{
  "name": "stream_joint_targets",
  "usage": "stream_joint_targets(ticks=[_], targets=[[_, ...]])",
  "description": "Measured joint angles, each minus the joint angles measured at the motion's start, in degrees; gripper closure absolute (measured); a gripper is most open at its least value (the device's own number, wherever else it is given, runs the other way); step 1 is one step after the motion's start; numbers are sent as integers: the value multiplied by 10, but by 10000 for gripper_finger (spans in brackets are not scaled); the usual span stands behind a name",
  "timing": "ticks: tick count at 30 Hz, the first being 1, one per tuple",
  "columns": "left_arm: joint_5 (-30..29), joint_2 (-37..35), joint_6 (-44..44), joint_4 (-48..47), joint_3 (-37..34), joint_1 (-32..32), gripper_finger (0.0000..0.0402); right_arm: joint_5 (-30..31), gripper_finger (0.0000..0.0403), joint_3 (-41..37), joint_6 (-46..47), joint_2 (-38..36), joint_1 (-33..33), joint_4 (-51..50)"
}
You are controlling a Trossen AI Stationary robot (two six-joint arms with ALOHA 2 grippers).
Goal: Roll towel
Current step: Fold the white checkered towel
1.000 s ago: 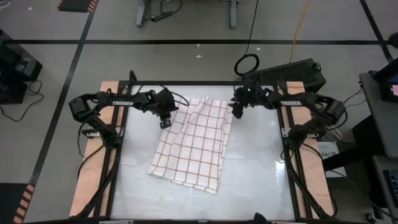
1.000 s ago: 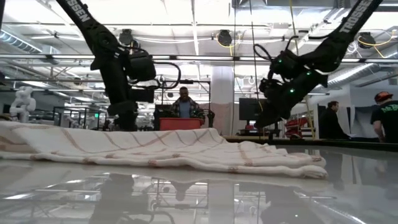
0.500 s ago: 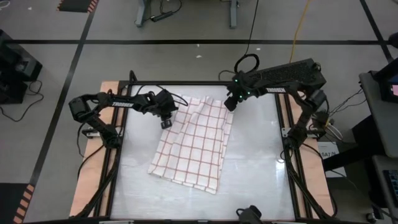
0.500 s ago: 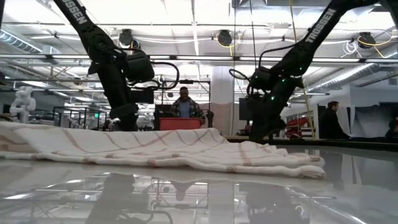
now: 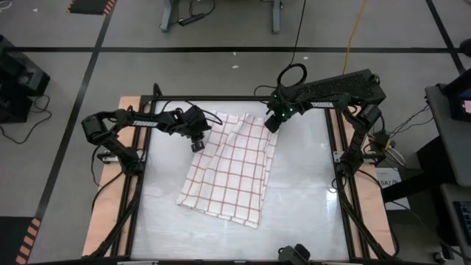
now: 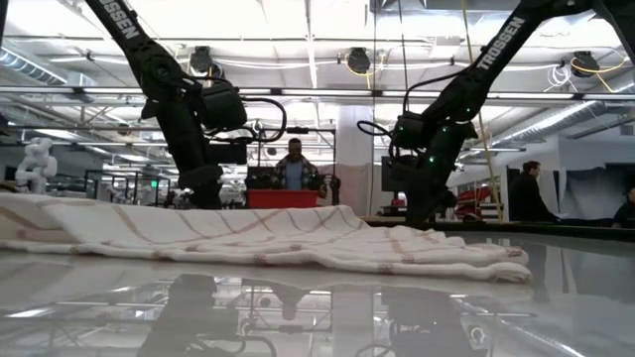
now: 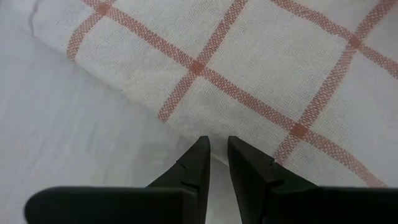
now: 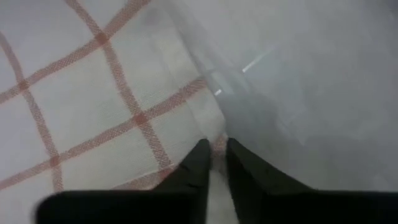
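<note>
A: Quick one. Where's the towel (image 5: 232, 168)?

B: Lying mostly flat in the middle of the table (image 5: 309, 213), rumpled at its far end. Its long axis runs from the far edge toward the near edge, slightly slanted, the near end drifting toward the left side.

A: Grippers?

B: Both at the far end. Left gripper (image 5: 196, 145) sits at the far-left corner, right gripper (image 5: 272, 124) at the far-right corner. So the whole cloth stretches away from both, toward the near side.

A: Jaw state, left?

B: In the left wrist view the fingers (image 7: 198, 163) are nearly together with cloth edge just by the tips. Reads as slightly open at the towel's edge.

A: Right?

B: In the right wrist view: fingers (image 8: 200, 160) pressed close, a bit of red-lined hem caught between them. I'd call it pinched on the towel.

A: Which arm is nearer the work?

B: Neither, really. They bracket the far short edge, one corner each, well apart across the width. Low view shows both down at cloth level.

A: So the roll direction?

B: My guess: the far edge gets turned over and carried along the long axis toward the near end. Both corners need to travel evenly or the roll skews, since the cloth already lies a bit diagonal.
</note>
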Motion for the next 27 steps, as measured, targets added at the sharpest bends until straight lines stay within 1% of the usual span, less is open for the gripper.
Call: stream_joint_targets(ticks=[2, 8, 15, 22, 27], targets=[[0, 0, 0, 0, 0, 0, 336, 0, 392, 0, -5, -2, 0, 1], [0, 0, 0, 0, 0, 0, 336, -2, 387, -1, 3, -29, 0, -13], [0, 0, 0, 1, 0, 1, 336, 1, 390, -1, -7, -61, 0, -51], [0, 0, 0, 1, 0, 1, 336, 3, 390, -1, -7, -98, 0, -129], [-1, 0, 0, 1, 0, 1, 336, 48, 391, -1, -3, -118, 3, -147]])
